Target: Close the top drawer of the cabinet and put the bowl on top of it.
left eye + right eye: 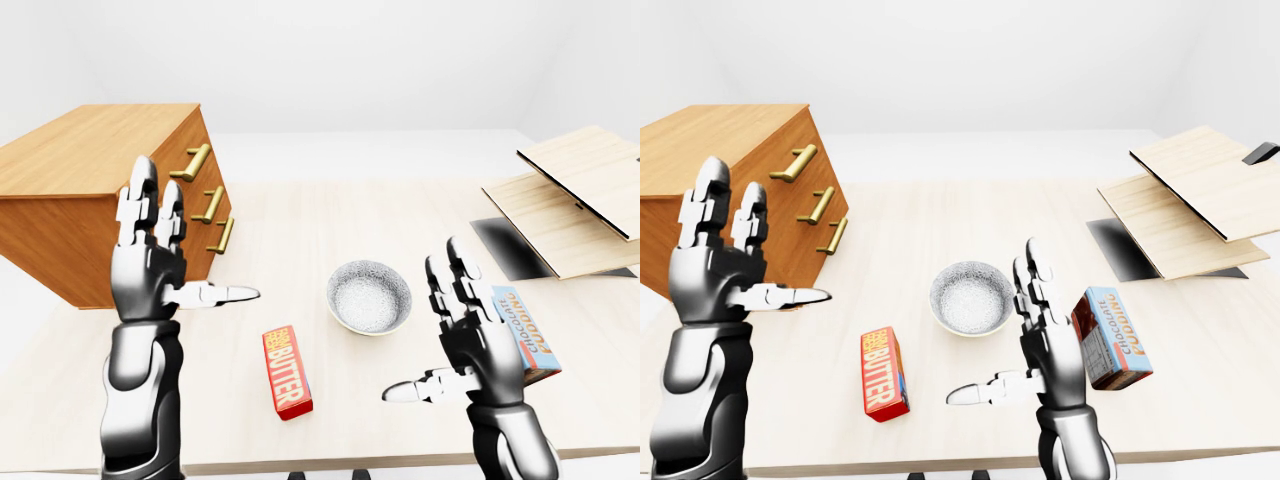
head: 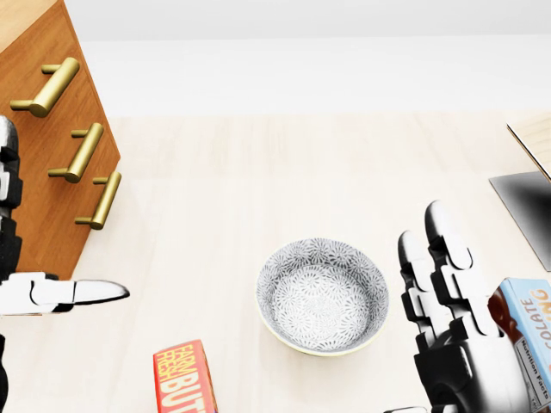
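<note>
Left-eye view. Cabinet (image 1: 90, 185) sits upper left on the table (image 1: 300, 225), three brass handles (image 1: 207, 204) facing right. Top drawer (image 1: 192, 163): front looks level with the two below and no gap shows. Judged shut or very nearly, though I can't be sure from this angle.

Bowl (image 1: 369, 296) is at centre, upright on the table, empty and untouched. Butter box (image 1: 287, 371) lies to its lower left, chocolate box (image 1: 525, 335) to its right.

Left hand (image 1: 148, 275) is raised at left, fingers straight up, thumb pointing right. It is fully spread, holds nothing and is apart from the handles. Right hand (image 1: 470, 350) is at lower right, between bowl and chocolate box. It is also spread wide, thumb out to the left, and empty, near the bowl's rim but not on it.

Step in hand, as I read it: drawer work is over and the bowl grasp not yet begun.

Next move calls for the right hand to close in on the rim, fingers over the lip and thumb beneath, then lift and carry up-left onto the cabinet's bare top. Watch the butter box on the way.
</note>
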You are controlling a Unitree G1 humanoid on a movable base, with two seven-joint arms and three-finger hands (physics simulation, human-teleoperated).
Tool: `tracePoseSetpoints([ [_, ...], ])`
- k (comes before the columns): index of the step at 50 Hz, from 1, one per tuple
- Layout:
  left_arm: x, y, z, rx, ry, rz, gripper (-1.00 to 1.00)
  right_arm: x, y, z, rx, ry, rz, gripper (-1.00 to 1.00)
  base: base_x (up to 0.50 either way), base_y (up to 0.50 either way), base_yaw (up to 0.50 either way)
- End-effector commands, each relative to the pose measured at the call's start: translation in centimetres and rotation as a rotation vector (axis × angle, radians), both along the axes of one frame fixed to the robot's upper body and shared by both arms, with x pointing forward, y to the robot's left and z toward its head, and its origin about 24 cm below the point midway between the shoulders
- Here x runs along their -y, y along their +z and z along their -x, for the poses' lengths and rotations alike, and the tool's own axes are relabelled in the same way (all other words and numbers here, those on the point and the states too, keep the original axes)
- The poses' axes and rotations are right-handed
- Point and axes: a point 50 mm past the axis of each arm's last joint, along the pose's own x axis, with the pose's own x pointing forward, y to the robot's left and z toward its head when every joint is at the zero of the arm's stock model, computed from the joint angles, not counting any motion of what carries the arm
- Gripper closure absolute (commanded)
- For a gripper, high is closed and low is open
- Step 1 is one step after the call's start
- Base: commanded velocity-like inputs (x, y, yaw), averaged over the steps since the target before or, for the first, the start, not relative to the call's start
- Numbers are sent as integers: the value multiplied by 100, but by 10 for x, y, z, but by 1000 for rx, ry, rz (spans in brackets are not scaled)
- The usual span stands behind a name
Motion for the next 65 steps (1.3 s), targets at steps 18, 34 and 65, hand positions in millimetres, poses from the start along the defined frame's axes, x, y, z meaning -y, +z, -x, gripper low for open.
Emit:
tracePoseSetpoints([
  [18,74,-15,47,-45,-120,-187,-100,6,7,7,21,-11,-13,-100,0,0,0],
  [34,109,-21,46,-41,-137,-267,-100,9,9,6,22,-15,-20,-100,0,0,0],
  [65,175,-59,51,-25,-8,-597,-100,27,25,16,81,-52,-41,-100,0,0,0],
])
